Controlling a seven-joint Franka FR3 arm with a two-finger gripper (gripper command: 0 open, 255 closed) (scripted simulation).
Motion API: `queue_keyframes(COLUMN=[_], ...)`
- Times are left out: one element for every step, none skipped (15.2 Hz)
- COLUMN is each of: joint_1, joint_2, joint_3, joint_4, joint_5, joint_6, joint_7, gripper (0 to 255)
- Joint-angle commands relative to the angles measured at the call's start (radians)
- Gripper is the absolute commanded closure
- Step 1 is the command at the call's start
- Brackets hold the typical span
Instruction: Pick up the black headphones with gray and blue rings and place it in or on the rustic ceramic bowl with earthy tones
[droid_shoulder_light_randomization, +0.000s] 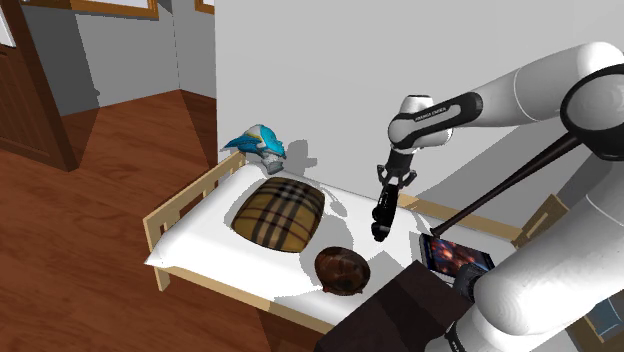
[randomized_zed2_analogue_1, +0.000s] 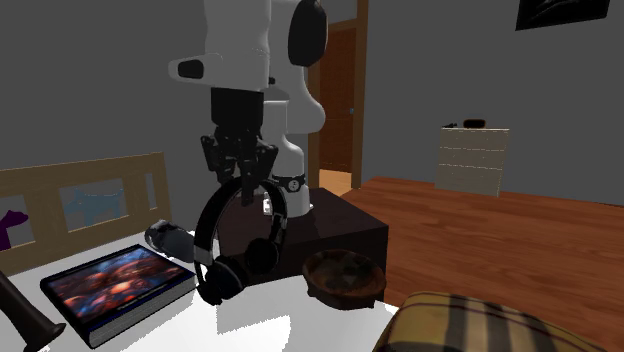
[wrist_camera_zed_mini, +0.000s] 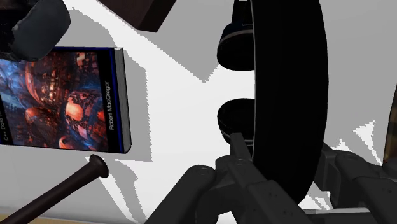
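Jaws grip the headphones (randomized_zed2_analogue_1: 225, 277) by their band, so the cups dangle freely; we judge the bowl (droid_shoulder_light_randomization: 341, 270) probably at the gripper's (droid_shoulder_light_randomization: 381, 218) seven o'clock, shoulder view.

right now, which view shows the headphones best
The second exterior view: the headphones hang from the gripper with headband and both ear cups visible. The shoulder view shows them edge-on, a thin dark shape; the wrist view crops the band close up.

A plaid cushion (droid_shoulder_light_randomization: 278, 214) and a colourful book (randomized_zed2_analogue_1: 118, 281) lie on the white bed (droid_shoulder_light_randomization: 200, 240).
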Motion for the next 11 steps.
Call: queue_keyframes(joint_1=[0.0,0.001,0.001,0.001,0.001,0.001,0.002,0.002,0.01,0.019,0.028], joint_2=[-0.016,-0.023,-0.03,-0.036,-0.042,-0.048,-0.054,-0.056,-0.083,-0.11,-0.137], joint_3=[0.001,0.001,0.001,0.001,0.002,0.002,0.002,0.002,0.014,0.025,0.037], joint_4=[0.014,0.02,0.027,0.035,0.042,0.05,0.057,0.06,0.042,0.025,0.009], joint_5=[0.001,0.001,0.001,0.001,0.002,0.002,0.002,0.003,0.003,0.005,0.008], joint_6=[-0.029,-0.043,-0.057,-0.07,-0.084,-0.098,-0.111,-0.115,-0.126,-0.138,-0.151], joint_7=[-0.002,-0.003,-0.004,-0.005,-0.006,-0.006,-0.007,-0.008,0.011,0.03,0.049], gripper=[255,255,255,255,255,255,255,255,255,255,255])
